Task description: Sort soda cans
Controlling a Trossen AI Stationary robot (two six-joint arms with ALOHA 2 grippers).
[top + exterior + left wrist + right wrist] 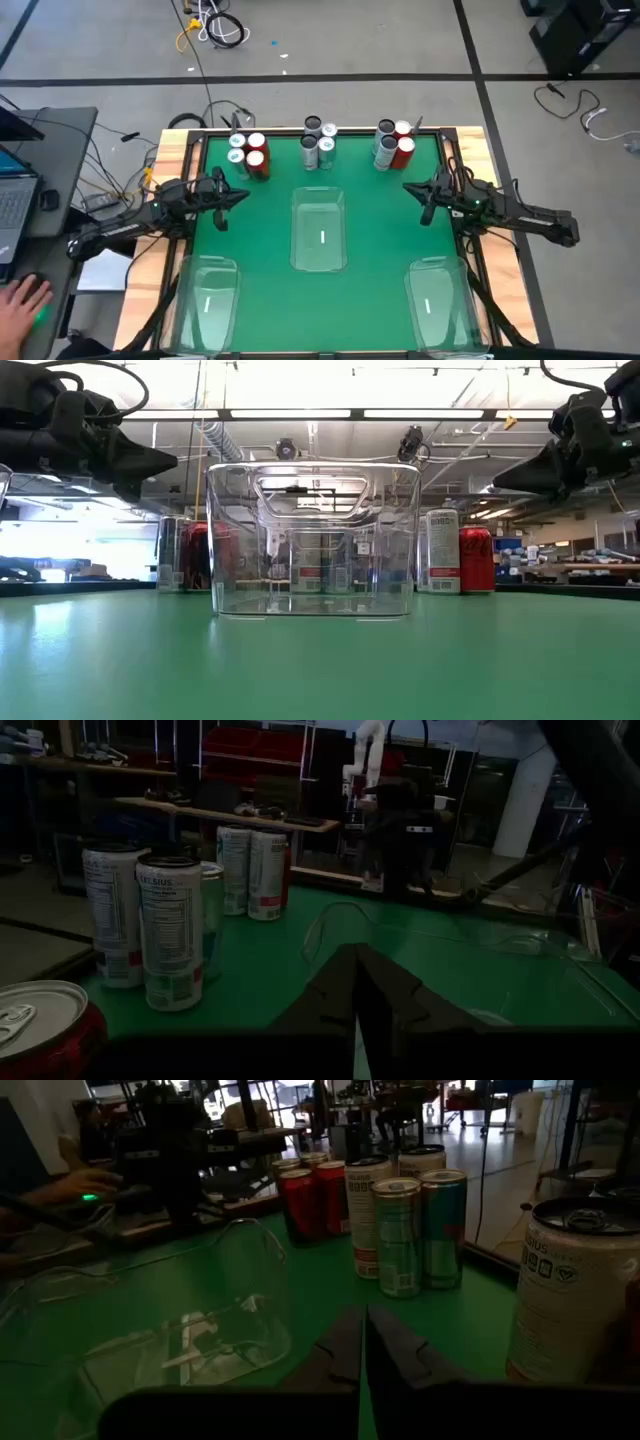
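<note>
Soda cans stand upright on the green table (370, 235) along its far edge in three clusters: a left one (247, 153) with red and silver cans, a middle one (318, 143) of silver and dark cans, and a right one (393, 145) with silver cans and red ones. My left gripper (243, 195) hovers shut just near of the left cluster and points toward the table's middle. My right gripper (410, 187) hovers shut near the right cluster and points inward. In the wrist views, each gripper's shut fingertips (357, 960) (363, 1325) hold nothing.
Three clear plastic bins sit on the table: one in the middle (319, 230), one at the near left (205, 303), one at the near right (437, 303). A laptop (15, 205) and a person's hand (25, 298) are off the table's left side.
</note>
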